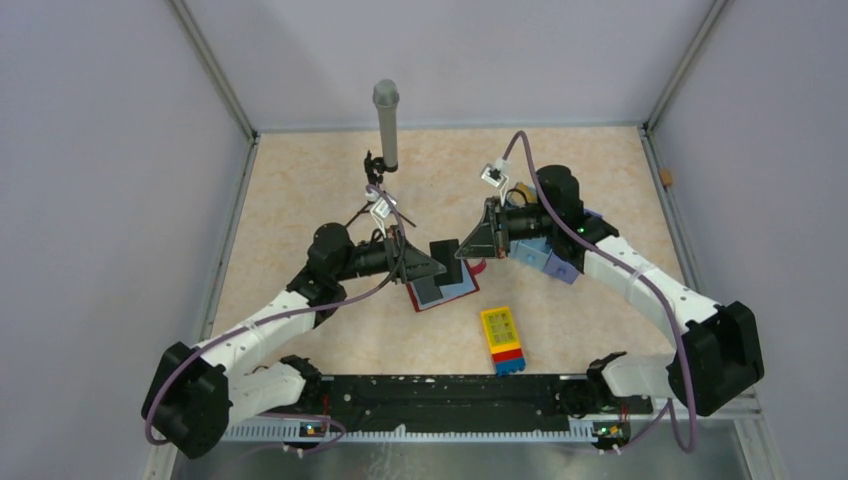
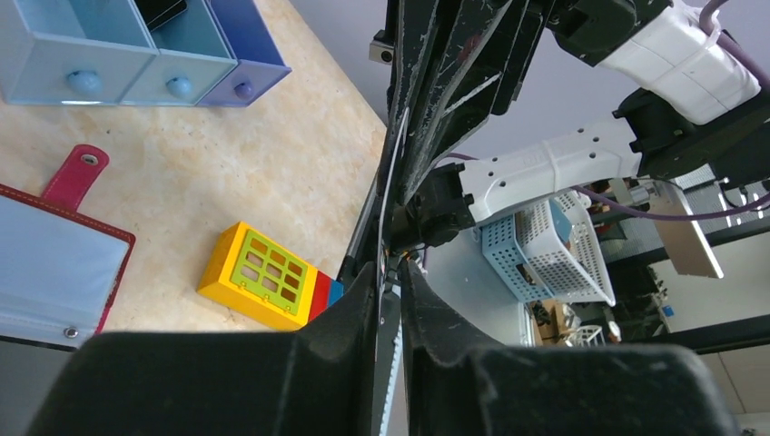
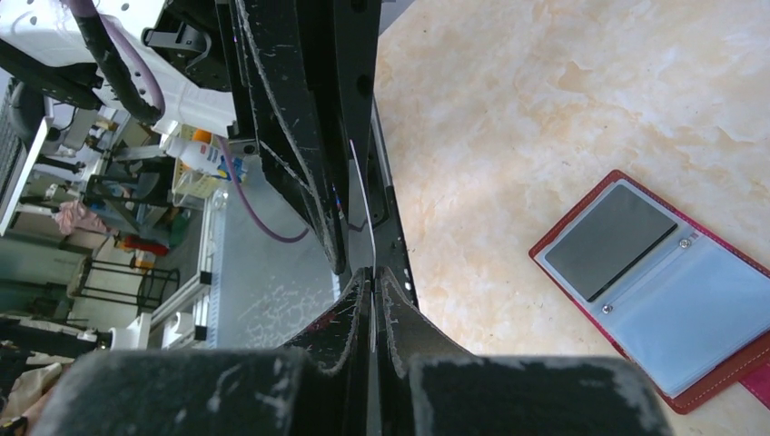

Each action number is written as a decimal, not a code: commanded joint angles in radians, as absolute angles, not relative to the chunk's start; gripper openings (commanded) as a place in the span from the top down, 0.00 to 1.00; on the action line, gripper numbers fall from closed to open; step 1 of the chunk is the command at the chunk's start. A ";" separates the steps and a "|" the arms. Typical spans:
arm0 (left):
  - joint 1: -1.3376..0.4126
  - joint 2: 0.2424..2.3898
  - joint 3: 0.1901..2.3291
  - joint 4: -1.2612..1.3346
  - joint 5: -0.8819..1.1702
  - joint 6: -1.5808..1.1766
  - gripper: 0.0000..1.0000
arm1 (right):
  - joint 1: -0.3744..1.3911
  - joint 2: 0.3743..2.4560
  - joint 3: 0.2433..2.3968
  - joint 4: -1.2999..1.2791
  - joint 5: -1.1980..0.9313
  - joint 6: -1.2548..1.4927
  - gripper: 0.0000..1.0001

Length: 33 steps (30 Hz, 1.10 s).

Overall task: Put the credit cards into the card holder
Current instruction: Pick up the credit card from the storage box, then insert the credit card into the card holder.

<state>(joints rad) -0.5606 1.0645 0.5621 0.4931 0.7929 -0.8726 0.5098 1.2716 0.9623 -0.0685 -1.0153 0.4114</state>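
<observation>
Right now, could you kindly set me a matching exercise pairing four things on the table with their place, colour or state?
Things: 1 card holder; 2 dark card; 3 block; 4 drawer tray.
States: A in a holder pocket; B yellow, red and blue; C lying open; D partly under the right arm.
Pairs: 1-C, 2-A, 3-B, 4-D.

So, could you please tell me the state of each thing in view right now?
Right claw: shut on the black card.
Left claw: jaws narrow around that card's other end; grip unclear.
Black card: edge-on in the air between both claws.
Wallet: open flat, tab undone.
Dark card: in a wallet pocket.
Block: lying flat, untouched.
Tray: one compartment holds a dark thing.
</observation>
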 commanded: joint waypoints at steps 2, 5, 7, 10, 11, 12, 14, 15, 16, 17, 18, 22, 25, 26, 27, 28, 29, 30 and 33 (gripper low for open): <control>-0.574 1.092 0.520 0.680 0.801 -0.969 0.84 | 0.522 1.293 0.976 -0.015 -1.010 0.391 1.00; -0.582 1.118 0.522 0.687 0.796 -0.975 0.82 | 0.530 1.299 0.970 -0.007 -1.012 0.397 1.00; -0.584 1.130 0.525 0.699 0.794 -0.980 0.82 | 0.533 1.304 0.969 -0.006 -1.014 0.398 1.00; -0.585 1.133 0.520 0.697 0.759 -0.983 0.98 | 0.532 1.311 0.971 -0.009 -0.992 0.388 1.00; -0.585 1.133 0.517 0.679 0.737 -0.981 1.00 | 0.532 1.314 0.971 -0.015 -0.973 0.383 1.00; -0.585 1.134 0.514 0.665 0.717 -0.978 1.00 | 0.532 1.321 0.972 -0.024 -0.950 0.382 1.00; -0.585 1.141 0.499 0.659 0.682 -0.983 1.00 | 0.532 1.344 0.977 -0.049 -0.892 0.371 1.00; -0.585 1.144 0.486 0.653 0.658 -0.996 1.00 | 0.531 1.359 0.982 -0.076 -0.855 0.363 0.96; -0.585 1.149 0.475 0.634 0.624 -1.002 1.00 | 0.531 1.370 0.983 -0.093 -0.811 0.354 0.85; -0.584 1.155 0.464 0.610 0.591 -1.006 1.00 | 0.531 1.380 0.982 -0.105 -0.767 0.343 0.75; -0.583 1.163 0.458 0.580 0.565 -1.012 1.00 | 0.531 1.390 0.977 -0.111 -0.719 0.340 0.65; -0.582 1.200 0.412 0.552 0.485 -1.054 1.00 | 0.531 1.417 0.953 -0.133 -0.563 0.336 0.45; -0.579 1.225 0.379 0.543 0.420 -1.071 1.00 | 0.531 1.434 0.928 -0.148 -0.435 0.354 0.43; -0.577 1.243 0.371 0.543 0.396 -1.081 1.00 | 0.531 1.442 0.920 -0.154 -0.395 0.368 0.43; -0.577 1.258 0.363 0.550 0.384 -1.091 1.00 | 0.531 1.451 0.917 -0.165 -0.361 0.373 0.43; -0.578 1.274 0.354 0.573 0.377 -1.103 1.00 | 0.532 1.459 0.913 -0.173 -0.333 0.375 0.43; -0.577 1.289 0.348 0.591 0.372 -1.117 1.00 | 0.533 1.465 0.907 -0.175 -0.316 0.376 0.43; -0.576 1.306 0.344 0.607 0.370 -1.127 1.00 | 0.534 1.468 0.900 -0.177 -0.298 0.378 0.42; -0.576 1.358 0.341 0.637 0.364 -1.138 1.00 | 0.544 1.480 0.892 -0.195 -0.232 0.375 0.42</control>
<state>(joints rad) -0.5777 1.3121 0.3481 0.5400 0.4068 -1.1023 0.5240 1.4677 0.8967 -0.1772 -0.3698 0.3706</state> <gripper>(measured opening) 0.001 0.579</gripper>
